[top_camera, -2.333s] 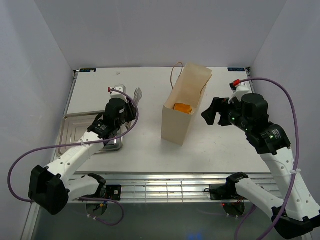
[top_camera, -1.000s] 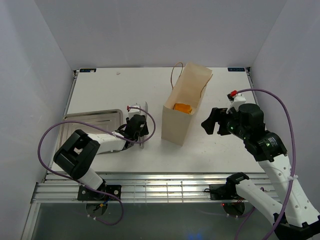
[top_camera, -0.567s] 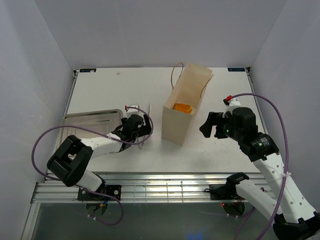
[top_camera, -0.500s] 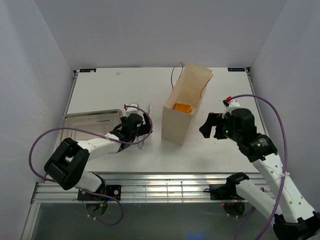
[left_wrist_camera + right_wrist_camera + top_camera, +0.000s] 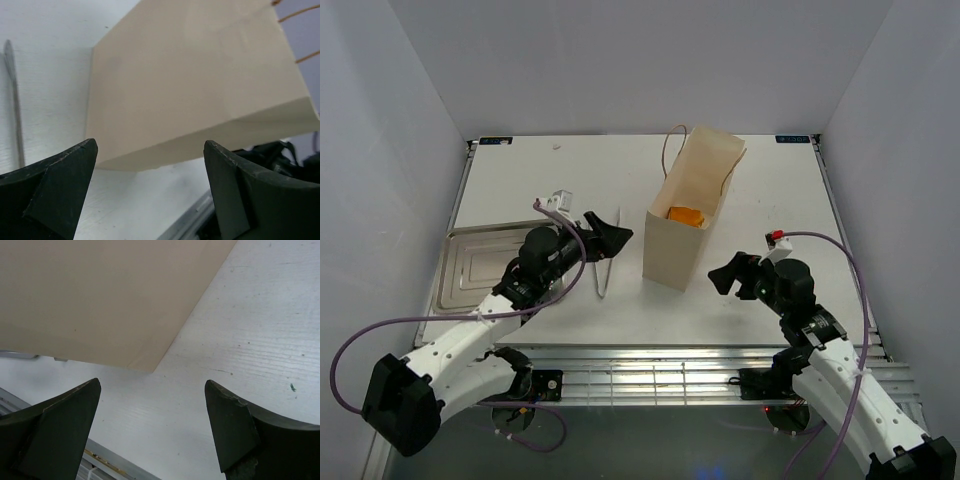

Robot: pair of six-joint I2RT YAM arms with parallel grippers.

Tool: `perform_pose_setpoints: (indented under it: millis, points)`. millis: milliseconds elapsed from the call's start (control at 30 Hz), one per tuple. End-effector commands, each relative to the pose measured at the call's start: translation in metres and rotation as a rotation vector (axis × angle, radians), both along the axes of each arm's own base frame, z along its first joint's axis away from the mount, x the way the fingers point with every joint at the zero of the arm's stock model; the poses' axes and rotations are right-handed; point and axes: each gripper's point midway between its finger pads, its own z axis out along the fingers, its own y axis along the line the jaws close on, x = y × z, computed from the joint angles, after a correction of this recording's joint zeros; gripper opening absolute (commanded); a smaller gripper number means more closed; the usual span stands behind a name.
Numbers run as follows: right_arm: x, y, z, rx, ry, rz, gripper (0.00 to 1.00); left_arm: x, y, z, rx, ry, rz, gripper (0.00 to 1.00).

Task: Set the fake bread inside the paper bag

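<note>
Top external: left tool [image 5: 610,233] and right tool [image 5: 728,272] gape beside paper bag [image 5: 675,245]

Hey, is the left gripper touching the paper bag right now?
Apart. The top external view shows a strip of bare table between the left gripper and the paper bag.

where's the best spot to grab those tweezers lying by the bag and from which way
Probably mid-length on the tweezers, coming straight down with jaws across the narrow width. They lie flat on the table, long and thin, left of the paper bag, so a sideways approach would catch little.
</note>
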Motion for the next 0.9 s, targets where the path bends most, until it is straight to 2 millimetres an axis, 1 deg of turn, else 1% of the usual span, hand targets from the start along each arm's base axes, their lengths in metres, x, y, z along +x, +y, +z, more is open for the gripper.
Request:
perform_pose_setpoints:
  millis: [0, 33, 67, 100, 133, 167, 200, 233, 267, 300, 333, 367, 400, 433, 467, 500, 533, 567, 600, 667, 700, 733, 800, 833, 867]
  points:
    - [0.012, 0.016, 0.033, 0.165, -0.189, 0.017, 0.90, -0.035, -0.012, 0.018, -0.175, 0.007, -0.175, 0.98]
    - [0.012, 0.016, 0.031, 0.178, -0.197, 0.016, 0.90, -0.036, -0.006, 0.013, -0.210, -0.001, -0.178, 0.98]
    - [0.011, 0.016, 0.030, 0.200, -0.206, 0.014, 0.90, -0.041, -0.005, 0.014, -0.243, -0.006, -0.198, 0.98]
    - [0.011, 0.018, 0.039, 0.233, -0.255, 0.020, 0.90, -0.051, -0.007, 0.026, -0.315, -0.025, -0.257, 0.98]
    - [0.008, 0.019, 0.026, 0.236, -0.243, 0.027, 0.90, -0.053, 0.000, 0.008, -0.335, 0.009, -0.256, 0.98]
    - [0.007, 0.020, 0.024, 0.256, -0.246, 0.027, 0.90, -0.059, 0.001, 0.007, -0.373, 0.012, -0.280, 0.98]
    - [0.006, 0.020, 0.025, 0.270, -0.263, 0.033, 0.90, -0.069, 0.000, 0.003, -0.437, 0.067, -0.328, 0.98]
    - [0.004, 0.022, 0.019, 0.280, -0.270, 0.045, 0.90, -0.073, 0.006, 0.018, -0.494, -0.015, -0.351, 0.98]
    - [0.002, 0.022, 0.017, 0.289, -0.275, 0.048, 0.90, -0.083, 0.010, 0.001, -0.520, 0.020, -0.361, 0.98]
    - [0.001, 0.022, 0.018, 0.301, -0.294, 0.052, 0.90, -0.088, 0.012, 0.000, -0.550, 0.022, -0.376, 0.98]
    - [-0.001, 0.023, 0.021, 0.316, -0.316, 0.059, 0.90, -0.097, 0.016, 0.011, -0.611, -0.019, -0.415, 0.98]
    - [-0.002, 0.022, 0.013, 0.320, -0.315, 0.062, 0.90, -0.106, 0.019, 0.002, -0.633, -0.002, -0.424, 0.98]
    - [-0.005, 0.021, 0.002, 0.326, -0.311, 0.060, 0.90, -0.111, 0.021, 0.004, -0.658, -0.011, -0.436, 0.98]
    - [-0.007, 0.021, -0.001, 0.335, -0.315, 0.063, 0.90, -0.121, 0.024, 0.010, -0.694, -0.040, -0.469, 0.98]
    - [-0.008, 0.021, -0.009, 0.338, -0.318, 0.064, 0.90, -0.126, 0.025, 0.010, -0.701, -0.047, -0.484, 0.98]
    - [-0.010, 0.021, -0.007, 0.354, -0.338, 0.070, 0.90, -0.132, 0.026, 0.006, -0.703, -0.040, -0.494, 0.98]
    - [-0.011, 0.022, -0.009, 0.361, -0.342, 0.075, 0.90, -0.136, 0.027, 0.006, -0.701, -0.047, -0.504, 0.98]
    - [-0.013, 0.022, -0.009, 0.370, -0.355, 0.082, 0.90, -0.141, 0.028, 0.010, -0.688, -0.094, -0.514, 0.98]
    - [-0.015, 0.022, -0.015, 0.377, -0.361, 0.087, 0.90, -0.147, 0.031, 0.008, -0.687, -0.105, -0.513, 0.98]
    - [-0.017, 0.023, -0.019, 0.395, -0.362, 0.092, 0.90, -0.158, 0.034, 0.014, -0.685, -0.163, -0.532, 0.98]
    - [-0.017, 0.023, -0.025, 0.399, -0.363, 0.088, 0.90, -0.161, 0.035, 0.014, -0.686, -0.167, -0.537, 0.98]
    - [-0.017, 0.023, -0.029, 0.409, -0.353, 0.084, 0.90, -0.166, 0.037, 0.008, -0.690, -0.151, -0.533, 0.98]
    - [-0.017, 0.022, -0.035, 0.417, -0.351, 0.080, 0.90, -0.173, 0.043, 0.006, -0.711, -0.157, -0.519, 0.98]
    - [-0.016, 0.021, -0.037, 0.418, -0.344, 0.069, 0.90, -0.176, 0.043, -0.005, -0.704, -0.123, -0.514, 0.98]
    - [-0.015, 0.021, -0.036, 0.425, -0.354, 0.067, 0.90, -0.180, 0.042, -0.006, -0.690, -0.131, -0.534, 0.98]
